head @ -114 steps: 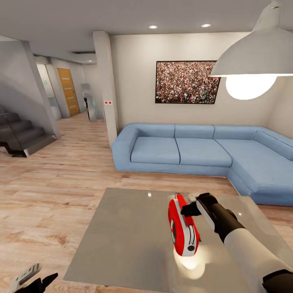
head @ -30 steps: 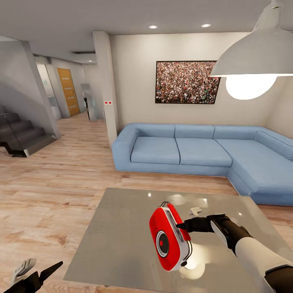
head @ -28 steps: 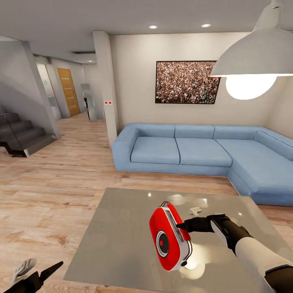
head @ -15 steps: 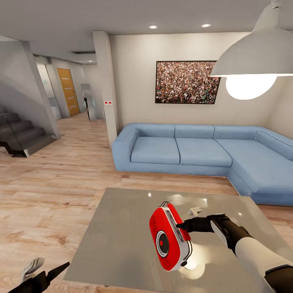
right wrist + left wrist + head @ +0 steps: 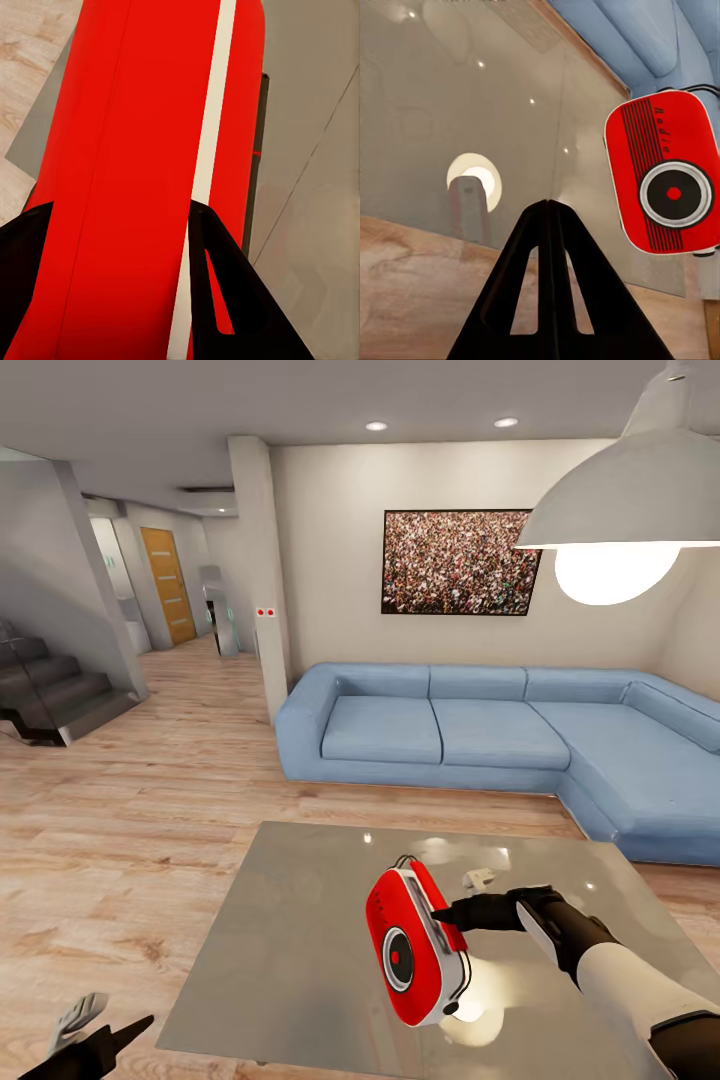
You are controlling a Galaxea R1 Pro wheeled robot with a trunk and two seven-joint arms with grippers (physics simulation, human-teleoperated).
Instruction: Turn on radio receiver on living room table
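In the head view the red radio receiver [image 5: 412,950] hangs tilted just above the grey table [image 5: 290,960], its round dial facing me. My right gripper [image 5: 447,913] is shut on its top edge from the right. The right wrist view shows the radio's red side and white band [image 5: 150,150] between the two black fingers [image 5: 225,300]. My left gripper [image 5: 100,1040] hovers low off the table's near left corner. In the left wrist view its fingers [image 5: 547,225] meet at the tips, pointing over the table [image 5: 450,90], with the radio's face [image 5: 667,184] off to one side.
A small white part of my right gripper shows behind the radio. A blue L-shaped sofa [image 5: 480,730] stands beyond the table. A white pendant lamp [image 5: 620,500] hangs at upper right. Stairs [image 5: 50,700] and a pillar [image 5: 262,580] are at the left, with open wood floor between.
Since 3.8 s ago the radio has been turned from edge-on to face me and brought closer. In the last half second only the left gripper drifted slightly left and down.
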